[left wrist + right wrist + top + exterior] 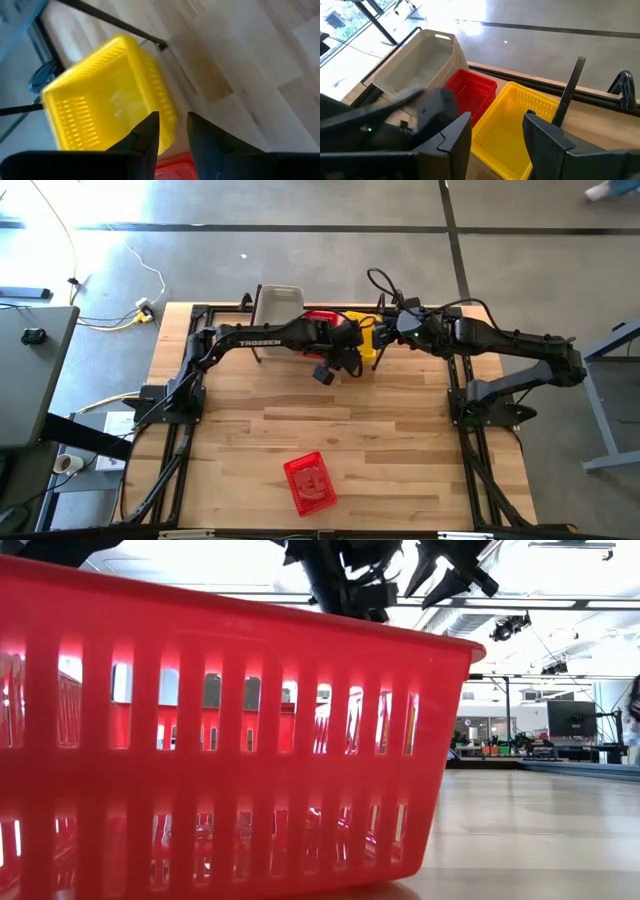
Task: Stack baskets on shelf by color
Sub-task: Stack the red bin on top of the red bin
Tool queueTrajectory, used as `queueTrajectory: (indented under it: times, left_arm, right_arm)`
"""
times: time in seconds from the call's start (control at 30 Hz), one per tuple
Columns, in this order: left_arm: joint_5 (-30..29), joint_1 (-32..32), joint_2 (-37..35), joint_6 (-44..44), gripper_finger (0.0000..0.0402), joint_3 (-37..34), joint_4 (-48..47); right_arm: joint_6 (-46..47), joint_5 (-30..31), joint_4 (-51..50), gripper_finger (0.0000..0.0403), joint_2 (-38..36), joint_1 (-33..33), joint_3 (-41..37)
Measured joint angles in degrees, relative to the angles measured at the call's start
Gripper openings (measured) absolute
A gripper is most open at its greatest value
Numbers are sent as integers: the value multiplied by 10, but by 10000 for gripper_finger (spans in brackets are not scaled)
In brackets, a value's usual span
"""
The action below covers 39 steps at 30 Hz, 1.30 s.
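The only legible writing is the white brand name "TROSSEN" printed along the upper link of the left arm (262,336) in the high view; it runs lengthwise on the dark casing, above the far part of the table (400,440); no other word, number, label or sign can be read on anything else in the four views; screens in the room behind, seen from the low view, are too small to make out.
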Motion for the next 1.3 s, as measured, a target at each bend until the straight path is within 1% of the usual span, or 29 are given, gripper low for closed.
queueTrajectory:
  times: [0.4, 0.47, 0.6, 0.7, 0.8, 0.9, 1.03, 1.1, 1.3]
  left_arm:
    - [-6, 0, -66, -98, 83, 0, -80]
    - [-9, 1, -81, -113, 81, 0, -94]
    - [-8, 3, -110, -140, 80, 0, -134]
    - [-6, 3, -132, -158, 80, 0, -167]
    - [13, 3, -153, -179, 80, 0, -207]
    - [41, 3, -175, -210, 80, 0, -237]
    - [93, -6, -200, -285, 80, 0, -266]
    - [113, -14, -211, -324, 80, -2, -274]
    - [120, -63, -242, -434, 80, -28, -314]
  right_arm:
    - [-2, -42, -1, 161, 0, 0, 0]
    - [-10, -72, -2, 161, 0, 0, 0]
    - [-10, -156, -4, 161, 0, 2, 0]
    - [5, -203, -10, 161, 0, 12, 0]
    - [29, -225, -13, 161, 0, 30, 0]
    - [58, -232, -12, 161, 4, 56, 0]
    - [93, -233, -14, 161, 16, 99, 0]
    - [97, -232, -7, 161, 27, 122, 0]
    - [122, -240, 6, 161, 78, 182, 0]
